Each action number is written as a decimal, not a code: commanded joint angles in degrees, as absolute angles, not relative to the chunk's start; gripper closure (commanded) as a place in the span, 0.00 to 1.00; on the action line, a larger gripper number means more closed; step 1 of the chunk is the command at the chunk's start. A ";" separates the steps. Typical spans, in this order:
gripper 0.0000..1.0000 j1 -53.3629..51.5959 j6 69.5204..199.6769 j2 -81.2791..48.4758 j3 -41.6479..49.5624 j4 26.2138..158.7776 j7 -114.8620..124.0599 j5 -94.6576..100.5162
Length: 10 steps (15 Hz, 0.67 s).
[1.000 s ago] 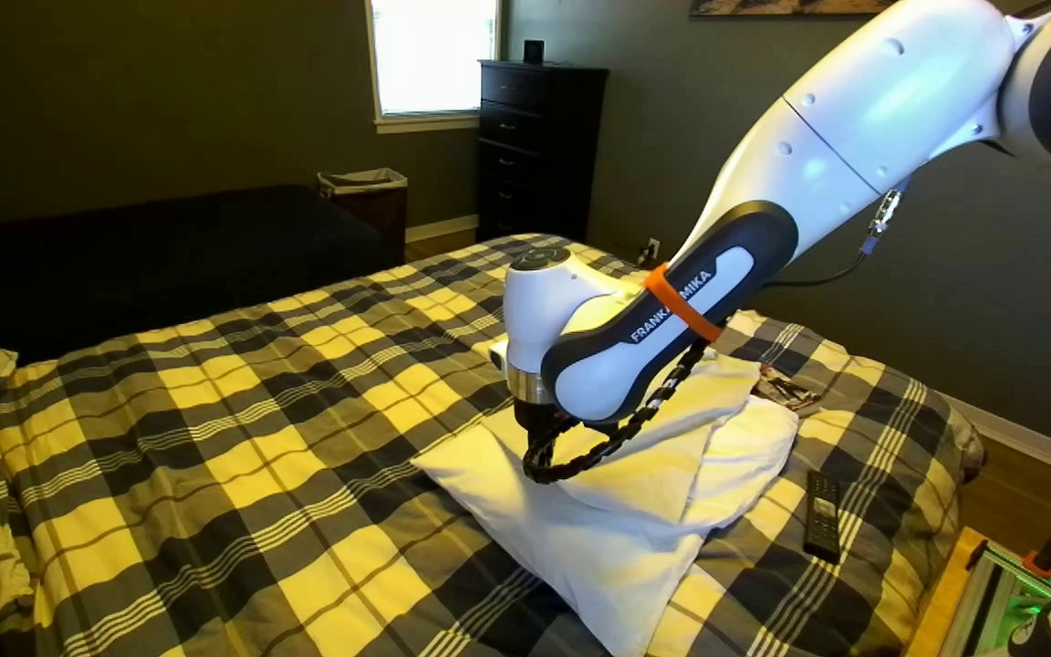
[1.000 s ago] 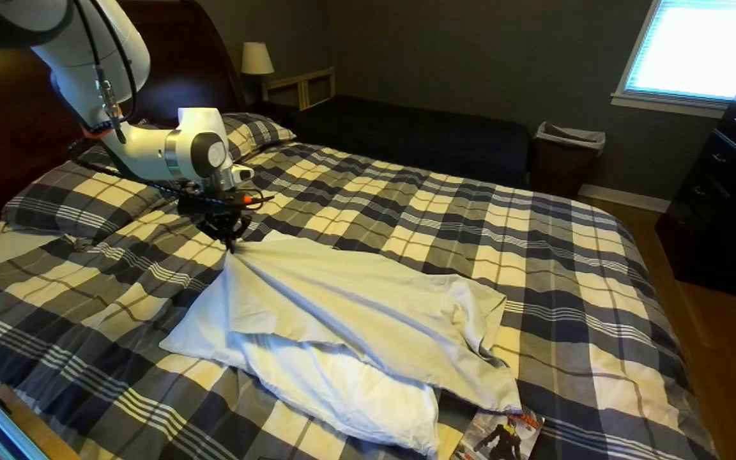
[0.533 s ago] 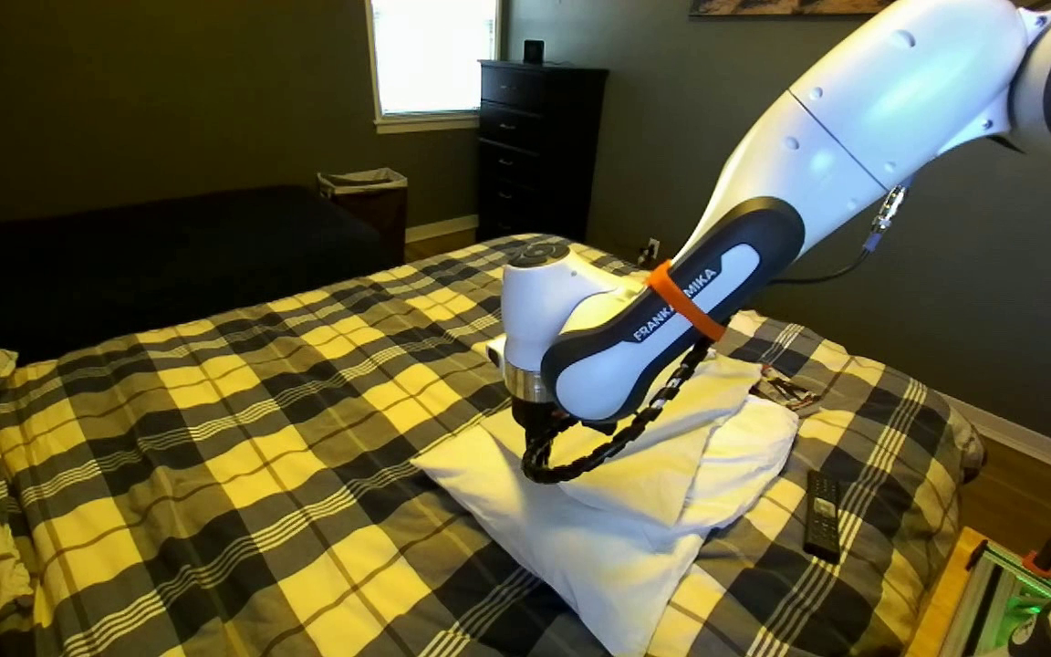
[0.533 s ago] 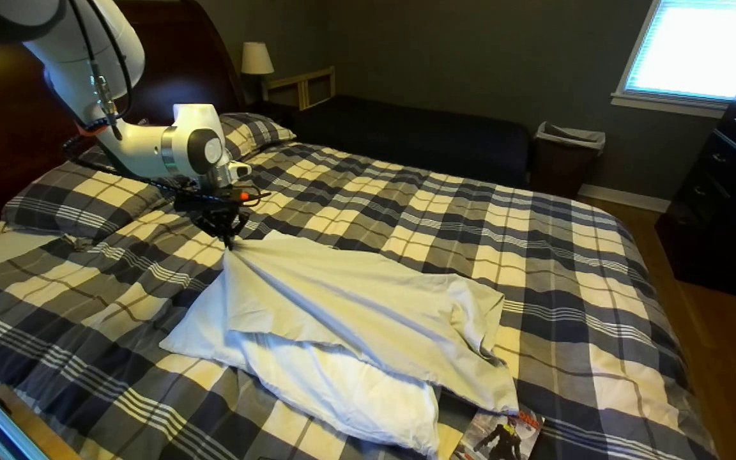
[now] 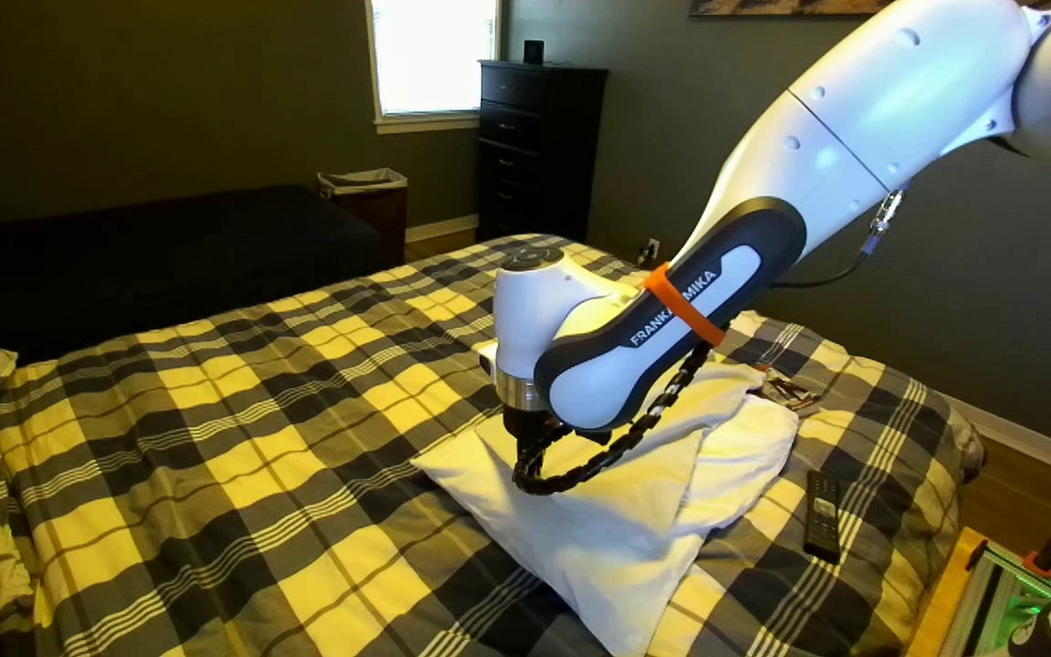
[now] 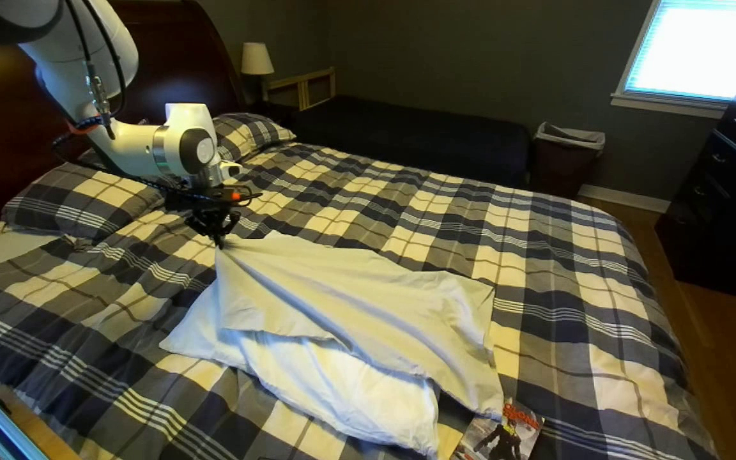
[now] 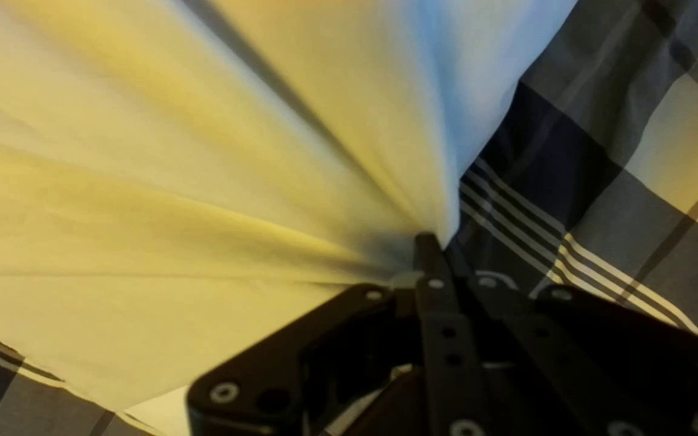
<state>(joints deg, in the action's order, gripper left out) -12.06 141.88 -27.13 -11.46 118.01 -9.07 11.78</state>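
Note:
My gripper [image 6: 218, 243] is shut on the near corner of a white cloth [image 6: 355, 287] and holds it a little raised. Folds fan out from the fingertips across the cloth. The wrist view shows the dark fingers [image 7: 438, 248] together at the gathered edge of the cloth [image 7: 203, 181]. The cloth lies partly over a white pillow [image 6: 368, 396], which also shows in an exterior view [image 5: 617, 566]. In that view the fingertips are hidden behind the arm and its cable. Cloth and pillow lie on a plaid bedspread [image 6: 572, 345].
A magazine [image 6: 502, 437] lies partly under the cloth's far corner. A black remote [image 5: 823, 516] lies on the bed. Plaid pillows [image 6: 80, 198] and a dark headboard [image 6: 183, 57] stand near the arm. A metal rail frame on a wooden board [image 6: 4, 425] is at the bed's edge.
The gripper has moved a little towards the headboard and drags the cloth with it. The cloth's far edge has slid the same way, and more of the magazine shows. The pillow has stayed put.

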 commanded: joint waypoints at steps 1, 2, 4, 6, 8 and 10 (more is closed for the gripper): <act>1.00 -11.88 143.30 -26.60 -13.03 118.85 -9.18 8.18; 1.00 -11.66 143.35 -26.55 -13.37 118.81 -9.35 7.23; 1.00 -11.64 142.95 -26.56 -13.60 118.62 -9.38 5.96; 0.73 -12.67 143.42 -25.65 -12.30 119.27 -8.02 7.63; 0.60 -13.12 144.12 -23.38 -11.57 121.45 -6.91 8.91; 0.44 -14.30 143.47 -20.03 -10.39 124.69 -5.23 11.70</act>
